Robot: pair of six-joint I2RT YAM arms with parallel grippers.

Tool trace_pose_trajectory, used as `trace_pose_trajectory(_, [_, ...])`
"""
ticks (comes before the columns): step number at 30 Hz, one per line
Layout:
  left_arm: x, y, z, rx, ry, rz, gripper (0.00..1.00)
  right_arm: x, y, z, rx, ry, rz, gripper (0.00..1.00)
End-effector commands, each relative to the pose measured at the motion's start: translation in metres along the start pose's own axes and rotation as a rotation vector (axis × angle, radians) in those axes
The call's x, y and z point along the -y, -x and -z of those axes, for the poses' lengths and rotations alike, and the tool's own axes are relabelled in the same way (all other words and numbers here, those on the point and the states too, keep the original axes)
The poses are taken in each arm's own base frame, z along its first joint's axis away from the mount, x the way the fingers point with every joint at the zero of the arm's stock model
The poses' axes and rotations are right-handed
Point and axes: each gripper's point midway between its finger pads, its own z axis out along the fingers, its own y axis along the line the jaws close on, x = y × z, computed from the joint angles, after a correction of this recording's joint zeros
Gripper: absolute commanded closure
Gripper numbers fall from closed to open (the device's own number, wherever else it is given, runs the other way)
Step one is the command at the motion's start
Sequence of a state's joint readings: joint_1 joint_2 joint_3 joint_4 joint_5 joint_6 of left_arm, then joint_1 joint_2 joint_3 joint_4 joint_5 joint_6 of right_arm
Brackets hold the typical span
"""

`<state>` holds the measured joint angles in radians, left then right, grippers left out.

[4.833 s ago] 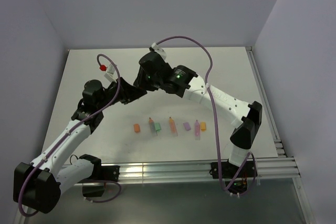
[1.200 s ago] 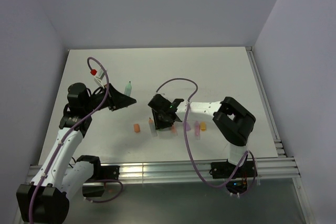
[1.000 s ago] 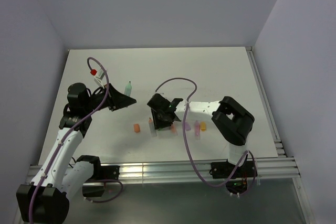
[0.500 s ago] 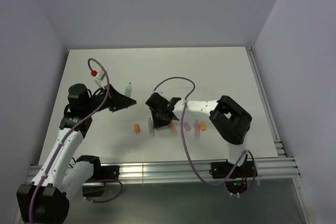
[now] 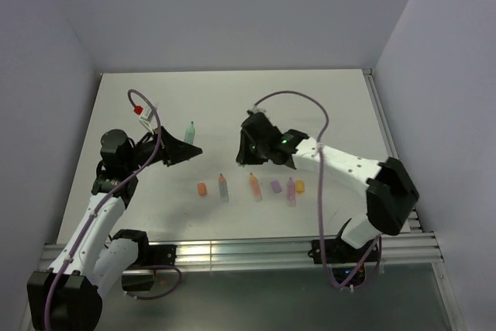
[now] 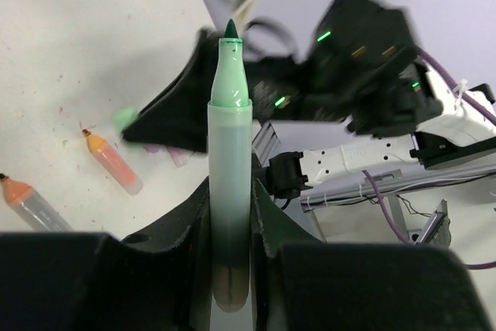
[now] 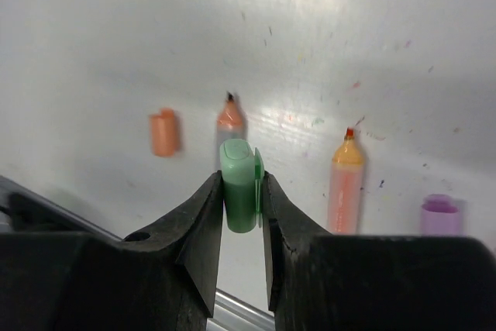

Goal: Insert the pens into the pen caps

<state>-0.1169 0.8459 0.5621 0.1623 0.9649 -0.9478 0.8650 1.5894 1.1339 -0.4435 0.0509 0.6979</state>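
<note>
With left hand (image 6: 230, 203), clamps green pen (image 6: 229, 114) tip-up off the counter (image 5: 325, 106); with right hand (image 7: 242, 191), pinches green cap (image 7: 239, 162) above two orange pens (image 7: 346, 184) lying between an orange cap (image 7: 163, 132) and a purple cap (image 7: 442, 215).

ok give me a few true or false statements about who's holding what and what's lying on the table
1. The left gripper grips the green pen. True.
2. The right gripper is empty. False: it is shut on the green cap.
3. The green pen wears its cap. False: its tip is bare.
4. The purple cap lies on the table. True.
</note>
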Motion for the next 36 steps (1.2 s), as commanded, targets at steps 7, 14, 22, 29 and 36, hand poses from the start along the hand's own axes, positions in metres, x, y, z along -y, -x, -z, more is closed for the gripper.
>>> trace_pose_trajectory(7, [0.031,0.016,-0.014,0.091,-0.171,-0.028,1.00,-0.035,0.140,0.114,0.408,0.332,-0.167,1.00])
trace_pose_trajectory(14, [0.054,0.008,-0.054,0.056,-0.271,0.002,1.00,-0.065,0.181,0.154,0.524,0.521,-0.163,1.00])
trace_pose_trajectory(22, [0.067,0.010,-0.065,0.049,-0.367,0.027,1.00,-0.078,0.187,0.169,0.552,0.665,-0.193,1.00])
trace_pose_trajectory(29, [0.073,0.009,-0.070,0.036,-0.379,0.015,1.00,-0.081,0.189,0.168,0.558,0.686,-0.208,1.00])
trace_pose_trajectory(36, [0.074,0.005,-0.073,0.019,-0.382,0.022,1.00,-0.084,0.190,0.170,0.559,0.701,-0.216,1.00])
